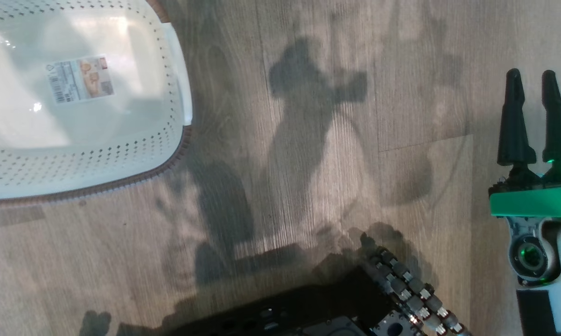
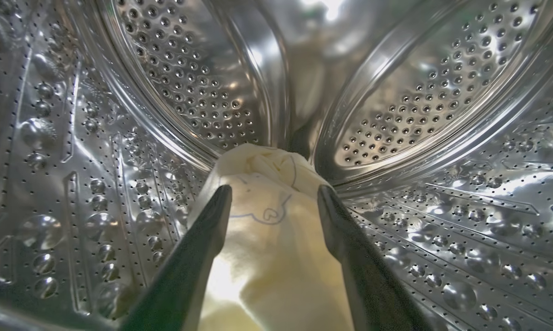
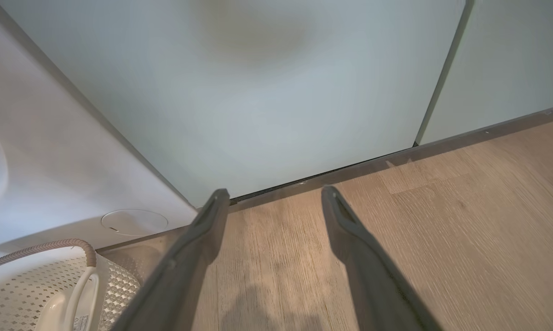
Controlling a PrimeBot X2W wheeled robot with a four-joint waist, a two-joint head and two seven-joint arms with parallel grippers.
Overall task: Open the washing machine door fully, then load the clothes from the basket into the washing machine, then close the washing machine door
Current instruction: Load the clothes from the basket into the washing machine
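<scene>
Nearest to me, the left pincer point(image 2: 273, 193) stood wide inside the washing machine, its two dark fingers point(image 2: 198, 257) spread apart. A pale yellow garment point(image 2: 267, 243) with a thin blue outline print lay bunched between them, touching both inner faces; I could not tell whether it was gripped or just resting there. Beyond the cloth, the perforated steel drum point(image 2: 442, 92) curved away, with a raised paddle point(image 2: 267, 82) running up the middle.

From the head camera, the right pincer point(image 1: 531, 77) hung over the wooden floor point(image 1: 308, 163) at the right, fingers parted and nothing between them. My dark base point(image 1: 308, 312) and a roller wheel point(image 1: 411, 294) sat at the bottom edge. Farther off to the left, the cream basket point(image 1: 122, 184) stood on the floor, its label point(image 1: 79, 79) showing on the bottom.

Along the right wrist camera, past the fingertips, the basket's corner point(image 3: 120, 285) sat just beside the washing machine's white front point(image 3: 51, 161), which carried a round cap point(image 3: 134, 222) low down. Pale cabinet panels point(image 3: 258, 92) rose behind.
</scene>
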